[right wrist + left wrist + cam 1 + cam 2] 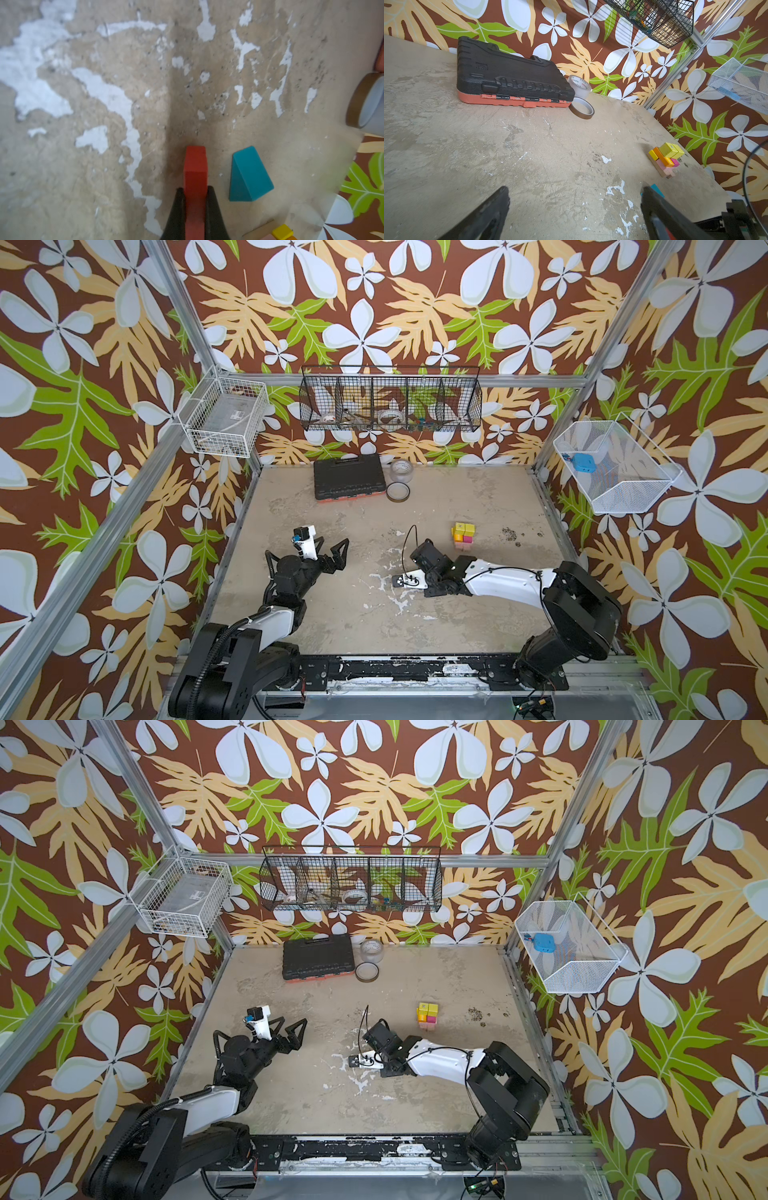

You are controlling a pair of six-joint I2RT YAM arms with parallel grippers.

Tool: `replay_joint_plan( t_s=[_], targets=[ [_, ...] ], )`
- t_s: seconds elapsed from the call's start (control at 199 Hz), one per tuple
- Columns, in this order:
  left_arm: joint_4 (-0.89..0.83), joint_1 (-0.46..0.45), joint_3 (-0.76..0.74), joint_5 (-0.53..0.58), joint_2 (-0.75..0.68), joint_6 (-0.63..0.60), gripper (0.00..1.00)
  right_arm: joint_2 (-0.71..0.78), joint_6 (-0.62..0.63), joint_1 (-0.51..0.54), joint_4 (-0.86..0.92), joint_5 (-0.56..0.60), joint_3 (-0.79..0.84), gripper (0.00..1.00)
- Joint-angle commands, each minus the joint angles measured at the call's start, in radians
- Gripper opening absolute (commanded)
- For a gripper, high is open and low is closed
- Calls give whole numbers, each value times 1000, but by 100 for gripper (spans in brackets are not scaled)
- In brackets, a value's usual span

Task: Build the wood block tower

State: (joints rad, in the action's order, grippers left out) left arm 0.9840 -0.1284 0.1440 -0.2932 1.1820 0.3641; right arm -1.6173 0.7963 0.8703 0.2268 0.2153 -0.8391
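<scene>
I'm looking into a cell with leaf-and-flower wallpaper and a scuffed beige table [457,614] whose paint has flaked white in places.

The wood block tower [463,537] stands right of the table's middle, well short of the right wall, in both top views. From the left wrist camera [665,158] I count two lime-yellow cubes on top, then one yellow, one orange and one magenta block over a pink base. There may be more behind, since the far side is hidden from me.

Two wood blocks are loose beside it. One is a red block [195,166], pinched between the fingers of the right gripper [195,191], which is closed on it. The other is a teal wedge [249,176] lying on the table just beside the red one, not touching it.

The right arm stretches low from its base toward the centre, its wrist aimed down at the table.

The left gripper [574,197] hangs over the left-middle of the table on a folded arm, its jaws spread wide with nothing between them.

At the back of the table sit one black tool case [347,479] and two tape rolls [401,475]. Three wire baskets [390,400] hang on the walls.
</scene>
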Motion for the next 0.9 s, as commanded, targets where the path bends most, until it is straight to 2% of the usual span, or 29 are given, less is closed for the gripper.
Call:
replay_joint_plan(
  t_s=[0.0, 0.08, 0.181, 0.271, 0.376, 0.682, 0.752, 0.793, 0.853, 0.898],
  targets=[
    [36, 1, 2, -6, -2, 4, 100, -7, -105, 27, -106, 127, 40, 0],
    [36, 2, 2, -8, -2, 4, 100, 1, -124, 49, -154, 160, 79, 0],
    [36, 2, 3, -7, -2, 4, 100, 23, -150, 83, -186, 187, 116, 8],
    [36, 2, 2, -8, -2, 4, 100, 44, -183, 103, -190, 151, 139, 14],
    [36, 1, 3, -7, -3, 4, 100, 68, -210, 114, -199, 94, 167, 28],
    [38, 1, 0, -9, -4, 4, 100, 189, -216, 113, -81, 5, 129, 50],
    [38, 1, 1, -10, -4, 4, 100, 218, -220, 72, -36, -82, 107, 54],
    [38, 1, 1, -11, -4, 4, 100, 228, -220, 36, -7, -164, 93, 55],
    [38, 1, 1, -12, -4, 3, 100, 226, -220, -23, 47, -289, 74, 64],
    [38, 1, 0, -13, -4, 2, 100, 206, -212, -71, 102, -391, 49, 65]
  ],
)
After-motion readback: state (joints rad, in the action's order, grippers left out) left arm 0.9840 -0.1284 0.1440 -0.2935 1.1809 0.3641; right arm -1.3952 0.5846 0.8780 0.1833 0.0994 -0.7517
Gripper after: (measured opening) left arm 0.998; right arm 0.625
